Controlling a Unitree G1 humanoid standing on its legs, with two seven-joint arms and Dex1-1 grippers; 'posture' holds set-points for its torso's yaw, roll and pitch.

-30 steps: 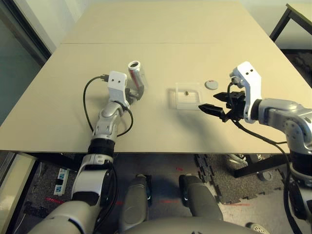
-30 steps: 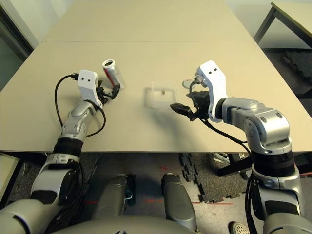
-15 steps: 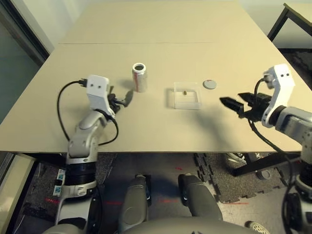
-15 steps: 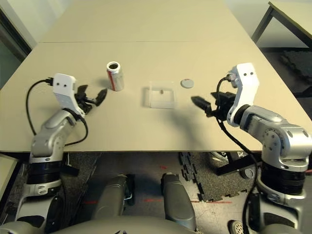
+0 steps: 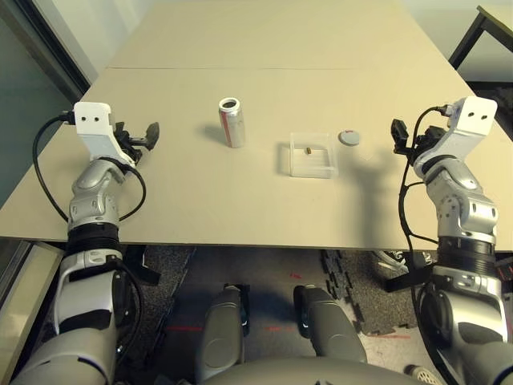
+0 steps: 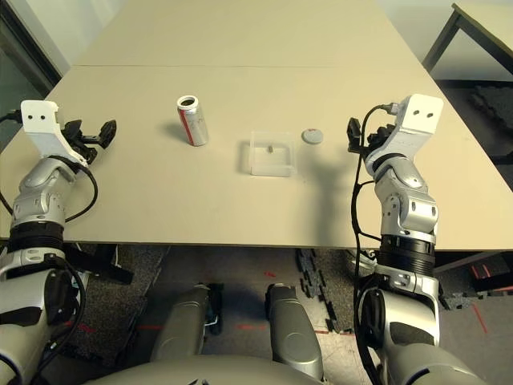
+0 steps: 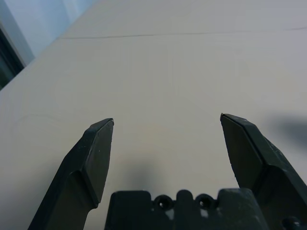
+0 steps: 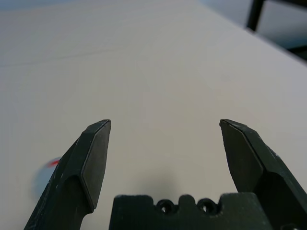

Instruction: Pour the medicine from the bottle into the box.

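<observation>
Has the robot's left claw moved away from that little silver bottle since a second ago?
Yes. The left gripper held the bottle tilted a second ago; now the bottle stands upright beside the box, and the gripper, open, has drawn back toward the robot's left table edge.

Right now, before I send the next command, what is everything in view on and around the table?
Small silver-grey cylindrical bottle: one, white-and-red label, upright and uncapped, left of centre.
Shallow clear plastic square box: one, colourless, table centre.
Tiny brownish-tan pill: one, inside the box.
Round grey cap: one, red mark, just right of the box.
Beige table: one.
Left gripper: black fingers, open, near the left edge.
Right gripper: black fingers, open, near the right edge.
</observation>
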